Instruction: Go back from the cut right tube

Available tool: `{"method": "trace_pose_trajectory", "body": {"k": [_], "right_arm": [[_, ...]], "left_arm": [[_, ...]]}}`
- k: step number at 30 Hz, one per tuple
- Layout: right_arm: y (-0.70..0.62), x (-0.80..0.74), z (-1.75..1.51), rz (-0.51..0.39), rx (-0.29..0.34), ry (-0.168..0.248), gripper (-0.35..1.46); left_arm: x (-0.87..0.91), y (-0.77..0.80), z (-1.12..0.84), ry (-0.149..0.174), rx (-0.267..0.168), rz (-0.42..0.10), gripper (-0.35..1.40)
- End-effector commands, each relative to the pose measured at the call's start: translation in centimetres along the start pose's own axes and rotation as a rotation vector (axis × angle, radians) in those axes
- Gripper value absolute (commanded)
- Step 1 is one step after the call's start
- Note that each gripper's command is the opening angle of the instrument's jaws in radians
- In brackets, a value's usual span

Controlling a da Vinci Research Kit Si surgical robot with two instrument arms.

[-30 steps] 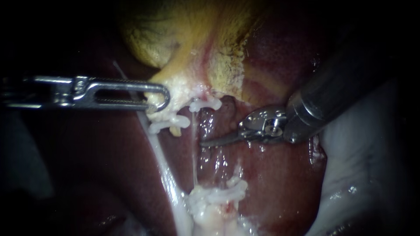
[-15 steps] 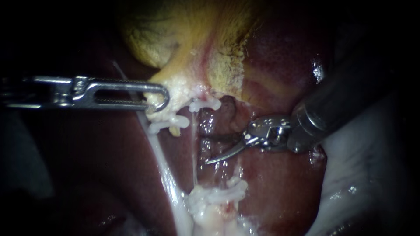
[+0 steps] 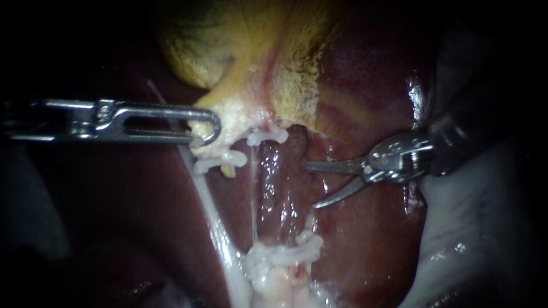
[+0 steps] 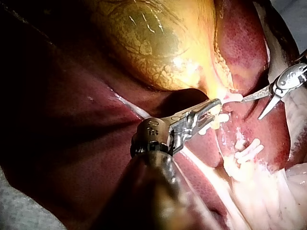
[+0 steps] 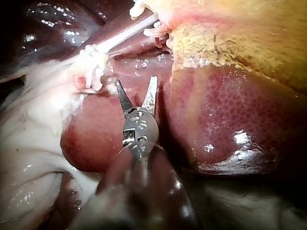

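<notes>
The cut right tube lies in two pale stumps on the liver. One is up under the neck of the gallbladder, the other lower down, and wet red liver bed shows in the gap between them. White clips sit in a cluster on each stump. I judge the tube soft, slick and easily torn, almost weightless, with only the clips keeping its ends closed. For going back there is nowhere I should take hold of it. If it ever had to be held, the thicker tissue behind the clips would bear a grip better than the raw end.

My right instrument hangs over the liver bed just to the side of the gap. Its two thin curved blades are apart, hold nothing and touch neither stump. The right wrist view shows the tips pointing at the gap, near the lower clips. The blades could catch them if I swing sideways, so I judge a straight pull along the shaft the safer way out.

A thin strand runs between the two clip clusters, and the left tube lies beyond it, uncut. My left instrument has its jaws clamped on the pale neck of the gallbladder, holding it taut. Pale glistening tissue lies beside my right shaft.
</notes>
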Motion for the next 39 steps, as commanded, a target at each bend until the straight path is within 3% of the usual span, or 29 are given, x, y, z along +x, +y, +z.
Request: {"method": "trace_pose_trajectory", "body": {"k": [1,8,14,22,29,39], "right_arm": [[0.0,0.0,-0.01,0.0,-0.001,-0.006,1.44],[0.01,-0.02,-0.05,-0.026,-0.011,-0.005,1.44],[0.01,-0.04,-0.08,-0.033,-0.01,-0.005,1.44],[0.03,-0.02,-0.11,-0.036,-0.012,0.003,1.44],[0.02,0.0,-0.12,-0.035,-0.006,0.015,1.44],[0.02,0.0,-0.13,-0.035,-0.006,0.015,1.44]], "left_arm": [[0.01,0.0,0.0,0.0,-0.001,0.0,-0.35],[0.1,0.1,0.17,-0.004,0.0,0.007,-0.35],[0.21,0.23,0.58,0.02,0.005,0.024,-0.35],[0.35,0.43,1.09,0.05,0.009,0.004,-0.35],[0.42,0.57,1.18,0.056,0.008,-0.006,-0.35],[0.42,0.55,1.18,0.056,0.008,-0.006,-0.35]]}}
